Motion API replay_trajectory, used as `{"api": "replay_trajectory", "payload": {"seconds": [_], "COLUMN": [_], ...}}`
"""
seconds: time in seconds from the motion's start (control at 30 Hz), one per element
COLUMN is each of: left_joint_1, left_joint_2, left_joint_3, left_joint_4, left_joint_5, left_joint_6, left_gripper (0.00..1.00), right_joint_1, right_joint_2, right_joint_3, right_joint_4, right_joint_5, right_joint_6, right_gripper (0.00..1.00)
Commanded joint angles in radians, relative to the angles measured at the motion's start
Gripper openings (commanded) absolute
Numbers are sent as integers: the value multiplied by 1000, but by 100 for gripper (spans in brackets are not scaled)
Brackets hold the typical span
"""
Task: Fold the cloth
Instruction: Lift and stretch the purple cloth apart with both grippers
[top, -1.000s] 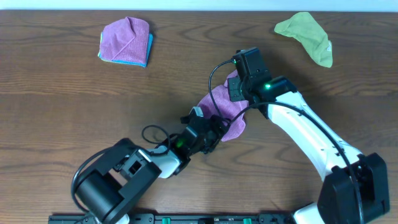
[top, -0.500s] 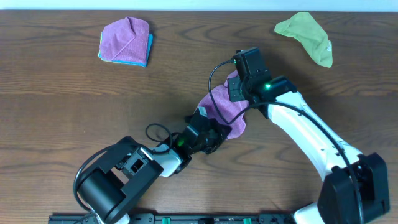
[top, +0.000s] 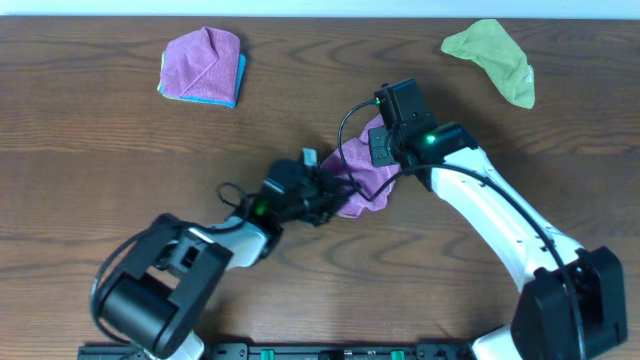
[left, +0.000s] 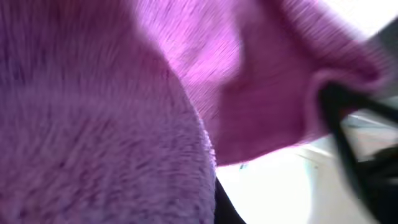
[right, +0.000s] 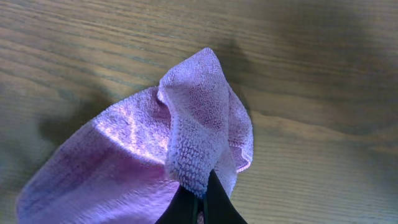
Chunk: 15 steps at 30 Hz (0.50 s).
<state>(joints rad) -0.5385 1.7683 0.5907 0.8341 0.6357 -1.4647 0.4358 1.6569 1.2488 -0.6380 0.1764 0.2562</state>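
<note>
Leftward the left pincer (top: 322, 192) has been swung, its state untellable; cloth (top: 365, 178) pinched in the right pincer (right: 200, 200) could be tugged free.

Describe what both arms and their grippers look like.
Both arms share one build: the left arm and right arm have smooth white links joined by bulky black cylindrical motor housings. The left gripper and right gripper are black and boxy. A thin black cable loops loose beside each wrist, and a small green light glows on each arm.
</note>
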Motion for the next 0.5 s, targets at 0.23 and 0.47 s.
{"api": "replay_trajectory", "payload": {"seconds": [0.23, 0.47], "left_joint_1": [232, 325], "left_joint_2": [-86, -116], "left_joint_3": [10, 105], "left_joint_4": [0, 1], "left_joint_5": [219, 255], "left_joint_6": [21, -56], "left_gripper": [6, 6], "right_joint_1": [-16, -14], "right_joint_2": [-132, -199], "right_joint_3": [21, 21], "right_joint_4": [22, 74], "right_joint_5": [59, 52], "right_joint_6": [19, 20], "right_gripper": [1, 1]}}
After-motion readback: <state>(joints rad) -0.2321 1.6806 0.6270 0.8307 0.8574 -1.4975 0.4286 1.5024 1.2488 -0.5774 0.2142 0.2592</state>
